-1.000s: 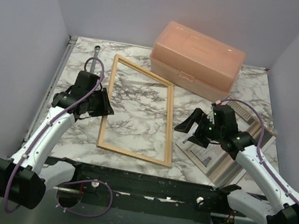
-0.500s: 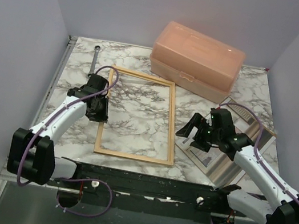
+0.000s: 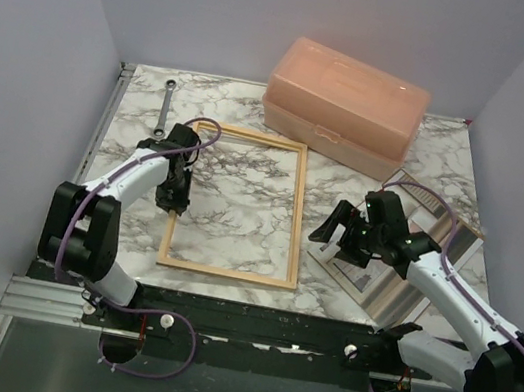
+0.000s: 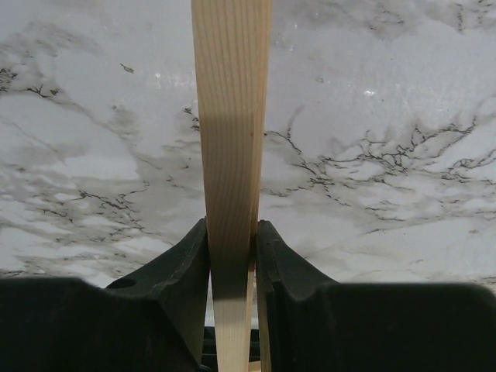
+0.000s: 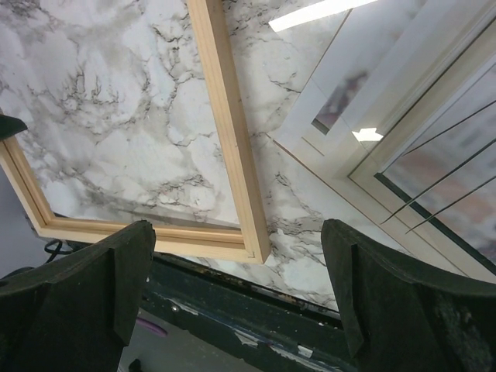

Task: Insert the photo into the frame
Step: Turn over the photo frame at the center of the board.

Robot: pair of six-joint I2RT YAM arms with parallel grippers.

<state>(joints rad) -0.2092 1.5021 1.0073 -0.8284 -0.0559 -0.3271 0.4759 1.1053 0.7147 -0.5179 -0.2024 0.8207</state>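
The frame [image 3: 299,213] is a thin light-wood rectangle lying flat on the marble table, its long sides running away from me. My left gripper [image 3: 176,203] is shut on its left rail. In the left wrist view that rail [image 4: 231,116] runs straight up between the black fingers [image 4: 186,263], pinched at my left gripper [image 4: 232,232]. The photo [image 3: 362,275] lies pale and flat to the right of the frame, partly under my right arm. My right gripper [image 3: 332,239] hovers open above the photo's left edge, holding nothing. In the right wrist view the frame's near right corner [image 5: 252,244] shows between the open fingers.
A peach plastic box [image 3: 347,107] stands at the back. A wrench [image 3: 164,108] lies at the back left. Glossy flat sheets [image 5: 372,93] and a brown panel edge [image 3: 466,232] sit at the right. The black table rail [image 3: 250,321] runs close to the frame's near side.
The left gripper has turned the frame from a slant to square with the table, and the left arm has folded in toward its base. The right gripper stayed open and barely moved.
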